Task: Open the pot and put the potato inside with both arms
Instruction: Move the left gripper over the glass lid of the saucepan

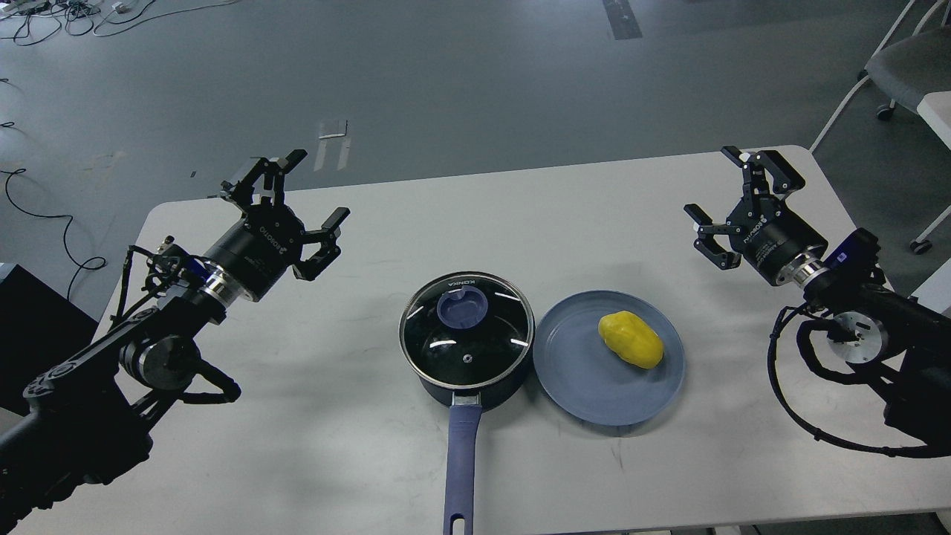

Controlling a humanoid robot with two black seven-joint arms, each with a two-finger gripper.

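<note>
The task seems not yet begun: the pot [466, 342] stands closed by its lid [466, 331], the potato [630, 339] lies on the plate [579, 386] just beside, and the left gripper [293, 204] and the right gripper [732, 197], jaws apart and empty, hover well away, so one must first reach the knob [462, 307].

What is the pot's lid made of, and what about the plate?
The lid looks like clear glass with a shiny metal rim: you can see the dark inside of the pot through it, and lights glint off it. Its knob looks like matte blue plastic or rubber. The plate is dull blue-grey with no shine, maybe plastic or matte ceramic; I can't tell which.
</note>
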